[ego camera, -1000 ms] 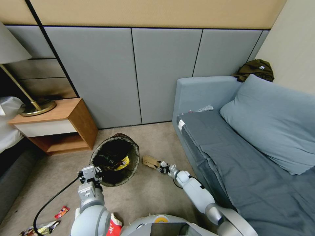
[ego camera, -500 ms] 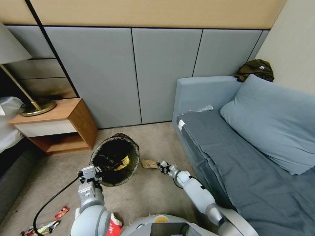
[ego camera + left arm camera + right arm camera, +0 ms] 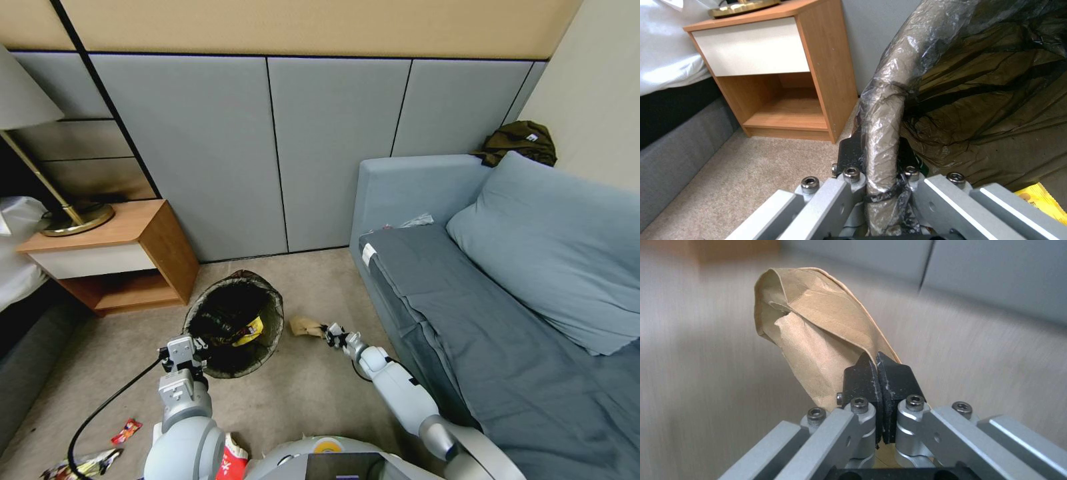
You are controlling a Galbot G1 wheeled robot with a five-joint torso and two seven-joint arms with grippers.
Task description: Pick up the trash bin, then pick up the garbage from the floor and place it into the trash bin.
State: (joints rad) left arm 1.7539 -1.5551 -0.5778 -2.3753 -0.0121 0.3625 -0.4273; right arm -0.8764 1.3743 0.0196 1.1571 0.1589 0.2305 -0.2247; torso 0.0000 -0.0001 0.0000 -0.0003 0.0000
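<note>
The trash bin (image 3: 233,323), lined with a dark bag, hangs just off the carpet in front of me. My left gripper (image 3: 193,352) is shut on its near rim (image 3: 882,133). A yellow packet (image 3: 251,330) lies inside it. My right gripper (image 3: 327,331) is shut on the edge of a brown paper bag (image 3: 305,326), a piece of the garbage, held just right of the bin. In the right wrist view the black fingertips (image 3: 862,380) pinch the bag's (image 3: 818,340) lower edge. More garbage lies on the floor near my base: a small red wrapper (image 3: 125,431), a red-white packet (image 3: 231,457) and a shiny wrapper (image 3: 83,464).
A wooden nightstand (image 3: 117,257) with a brass lamp (image 3: 70,217) stands left of the bin, a bed edge (image 3: 20,333) farther left. A grey sofa (image 3: 493,313) with a pillow fills the right. Padded wall panels (image 3: 267,153) close the back. Open carpet lies between bin and sofa.
My right gripper has lifted the brown paper bag slightly, nearly straight up. The left arm and the bin have stayed still.
</note>
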